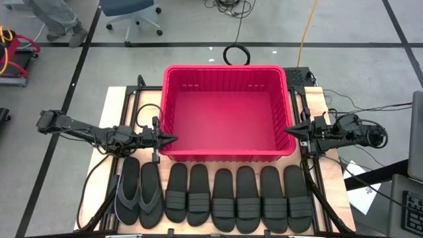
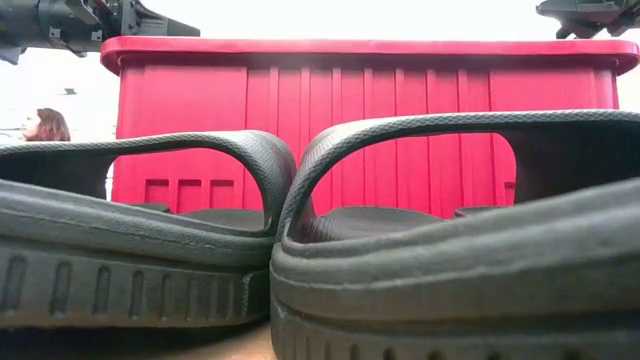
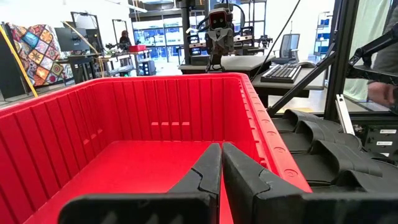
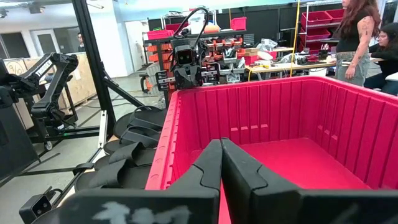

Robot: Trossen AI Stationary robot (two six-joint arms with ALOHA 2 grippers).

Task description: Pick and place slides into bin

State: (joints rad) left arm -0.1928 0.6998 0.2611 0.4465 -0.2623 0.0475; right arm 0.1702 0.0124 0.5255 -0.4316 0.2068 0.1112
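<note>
The red bin (image 1: 225, 156) stands at the middle of the table with nothing in it. Along the near edge lie the black slides side by side, soles down: a thong-strap pair (image 1: 139, 193) at the left and several band-strap slides (image 1: 238, 198) to its right. My left gripper (image 1: 173, 139) is shut and points level at the bin's near left corner, above the rim (image 3: 273, 140). My right gripper (image 1: 288, 131) is shut and points level at the near right corner, above the rim (image 4: 163, 155). Neither holds anything.
Black frame rails (image 1: 132, 99) and cables run along both sides of the table beside the arms. An office chair (image 1: 132, 13) stands on the floor beyond the far edge. People (image 4: 357, 31) are in the room behind.
</note>
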